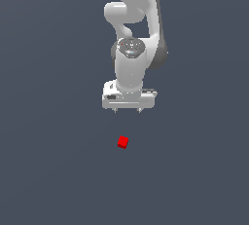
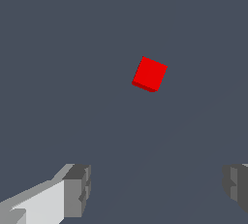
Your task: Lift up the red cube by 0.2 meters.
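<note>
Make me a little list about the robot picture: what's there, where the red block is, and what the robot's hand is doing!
Thing: small bright red matte cube, alone on the plain dark grey floor
Cube pose: sits turned at an angle, nothing touching it
Robot: white arm pointing down
Tool: open, empty, fingers wide apart
Tool and cube: apart; cube not between the fingers
Lifted: not yet

Plain dark slate-grey ground, flat and uniform, filling both views, no markings or texture

Red cube — matte, flat faces; arm smooth, perhaps glossy white plastic; floor matte grey
</note>
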`<move>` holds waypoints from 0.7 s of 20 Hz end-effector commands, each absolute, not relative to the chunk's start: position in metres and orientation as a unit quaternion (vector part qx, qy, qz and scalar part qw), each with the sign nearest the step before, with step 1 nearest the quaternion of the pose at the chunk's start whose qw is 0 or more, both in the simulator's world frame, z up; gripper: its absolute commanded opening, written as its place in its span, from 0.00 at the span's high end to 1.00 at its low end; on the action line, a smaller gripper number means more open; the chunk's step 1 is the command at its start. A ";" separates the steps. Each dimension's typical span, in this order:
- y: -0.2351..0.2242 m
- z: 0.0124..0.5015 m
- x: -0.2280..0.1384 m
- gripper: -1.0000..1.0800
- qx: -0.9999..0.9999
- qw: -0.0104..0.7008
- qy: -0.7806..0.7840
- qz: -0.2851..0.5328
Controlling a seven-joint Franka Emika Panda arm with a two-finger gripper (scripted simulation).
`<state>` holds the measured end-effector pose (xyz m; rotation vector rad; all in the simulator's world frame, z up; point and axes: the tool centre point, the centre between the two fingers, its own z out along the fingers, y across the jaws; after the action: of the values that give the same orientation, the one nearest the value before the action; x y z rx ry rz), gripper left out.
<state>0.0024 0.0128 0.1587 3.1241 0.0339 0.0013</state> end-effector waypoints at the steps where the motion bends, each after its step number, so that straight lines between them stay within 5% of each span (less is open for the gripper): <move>1: 0.013 0.159 0.002 0.04 1.000 0.009 0.011 0.000; 14: 0.011 0.125 0.023 0.04 0.999 0.007 -0.034 0.000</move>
<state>0.0188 0.0118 0.1321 3.1259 -0.0787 0.0020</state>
